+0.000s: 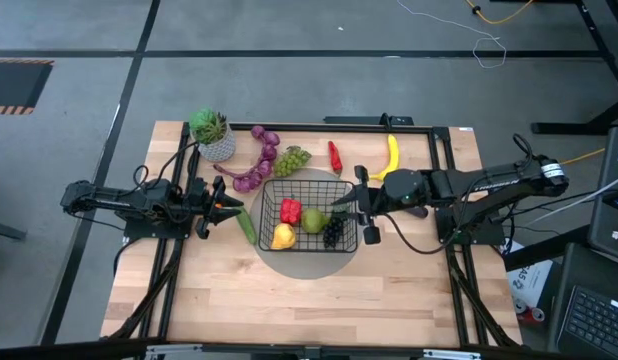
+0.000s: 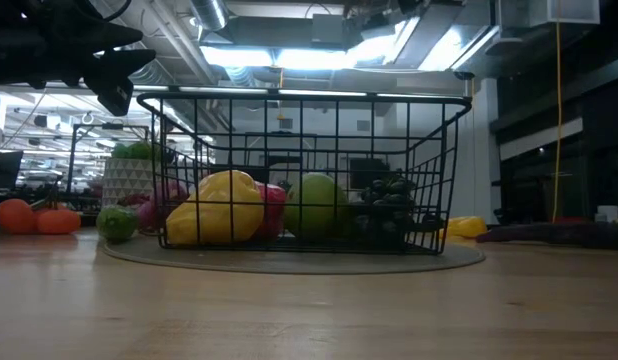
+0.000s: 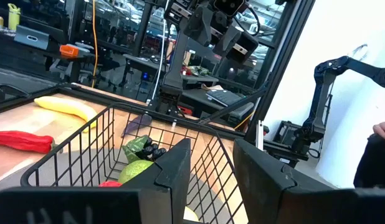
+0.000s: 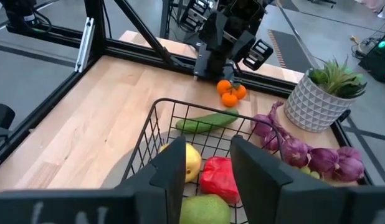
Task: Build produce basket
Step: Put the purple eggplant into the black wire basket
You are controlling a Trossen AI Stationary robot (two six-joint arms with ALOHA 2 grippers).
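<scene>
The small black wire-mesh basket (image 1: pixel 307 212) sits mid-desk on a grey round mat (image 1: pixel 307 262), holding a red toy pepper (image 1: pixel 290 209), a green toy pear (image 1: pixel 314 220), a yellow-orange toy fruit (image 1: pixel 282 237) and a black toy grape bunch (image 1: pixel 333 233). Outside it on the light wooden desk (image 1: pixel 289 300) remain a green toy cucumber (image 1: pixel 247 226), a purple toy aubergine (image 1: pixel 264 150), a green toy grape bunch (image 1: pixel 292 158), a slim red toy pepper (image 1: pixel 335 156) and a yellow toy banana (image 1: pixel 391 157). Risk, as a judgement: the right pincer (image 1: pixel 349 205) hovers at the basket's right rim above the black grapes; a low exit could snag the wire and drag or tip the basket off its mat. The cucumber lies just beside the left rim, so a careless reach there could nudge the basket. The right pincer's fingers (image 4: pixel 174 165) stand partly spread and hold nothing. The left pincer (image 1: pixel 235 209) waits at the basket's left side, fingers (image 3: pixel 177 168) likewise parted and empty.
</scene>
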